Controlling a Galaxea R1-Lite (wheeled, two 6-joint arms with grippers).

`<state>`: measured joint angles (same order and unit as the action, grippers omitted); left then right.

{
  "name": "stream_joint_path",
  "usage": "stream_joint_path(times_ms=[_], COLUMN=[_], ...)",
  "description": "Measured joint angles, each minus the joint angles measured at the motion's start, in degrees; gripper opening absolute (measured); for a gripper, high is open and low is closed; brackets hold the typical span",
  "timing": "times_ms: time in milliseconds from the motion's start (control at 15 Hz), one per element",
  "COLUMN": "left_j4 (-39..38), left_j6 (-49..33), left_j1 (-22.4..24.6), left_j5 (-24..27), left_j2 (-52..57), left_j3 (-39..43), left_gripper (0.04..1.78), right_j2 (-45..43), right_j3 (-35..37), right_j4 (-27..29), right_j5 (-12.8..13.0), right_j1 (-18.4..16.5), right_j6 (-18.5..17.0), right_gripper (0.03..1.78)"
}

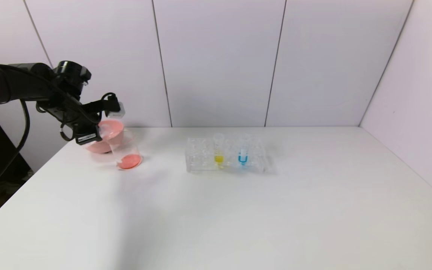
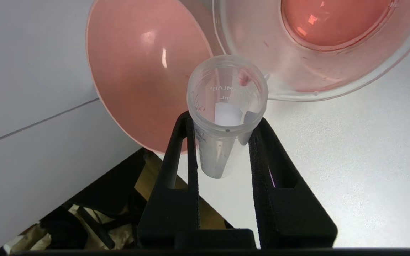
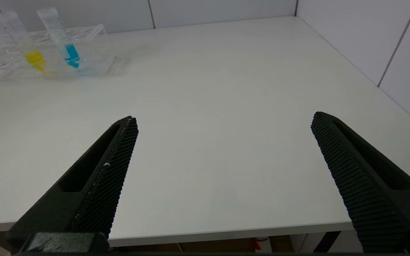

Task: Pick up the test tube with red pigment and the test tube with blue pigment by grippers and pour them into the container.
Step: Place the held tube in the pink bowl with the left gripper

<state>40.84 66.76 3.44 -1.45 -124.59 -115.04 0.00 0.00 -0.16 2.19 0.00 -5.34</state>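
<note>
My left gripper point(image 2: 222, 119) is shut on the test tube with red pigment point(image 2: 226, 106). The tube looks drained, with only a red drop inside its rim. Its mouth sits beside the rim of the container point(image 2: 333, 85), a clear beaker with orange-red liquid point(image 2: 329, 17) at its bottom. In the head view the left gripper point(image 1: 101, 127) hangs over the beaker point(image 1: 126, 150) at the far left. The test tube with blue pigment point(image 1: 242, 152) stands in the clear rack point(image 1: 201, 159); it also shows in the right wrist view point(image 3: 64, 42). My right gripper point(image 3: 224, 121) is open and empty at the table's near edge.
A pink bowl point(image 2: 141, 71) stands against the beaker, also in the head view point(image 1: 96, 146). A tube with yellow liquid point(image 1: 218, 150) stands in the rack left of the blue one. White walls close the back and right. The table edge drops off to the left of the bowl.
</note>
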Motion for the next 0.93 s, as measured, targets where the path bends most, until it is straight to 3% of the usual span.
stream_joint_path(times_ms=[133,333,533,800,933], left_j4=[0.00,0.69,-1.07,-8.68,-14.19], left_j6=[-0.55,-1.13,-6.53,-24.39,-37.33], left_j1=[1.27,3.54,6.38,8.94,9.46], left_j5=[4.23,5.77,10.92,20.38,21.37], left_j2=[0.48,2.60,4.33,5.13,5.42], left_j3=[0.13,0.33,0.63,1.49,2.91], left_gripper=[0.44,0.44,0.44,0.44,0.44], right_j2=[0.00,0.00,0.00,0.00,0.00], right_j3=[0.00,0.00,0.00,0.00,0.00], right_j4=[0.00,0.00,0.00,0.00,0.00], right_j5=[0.00,0.00,0.00,0.00,0.00], right_j1=[0.00,0.00,0.00,0.00,0.00], right_j6=[0.00,0.00,0.02,0.02,0.02], right_gripper=[1.77,1.77,1.77,1.77,1.77])
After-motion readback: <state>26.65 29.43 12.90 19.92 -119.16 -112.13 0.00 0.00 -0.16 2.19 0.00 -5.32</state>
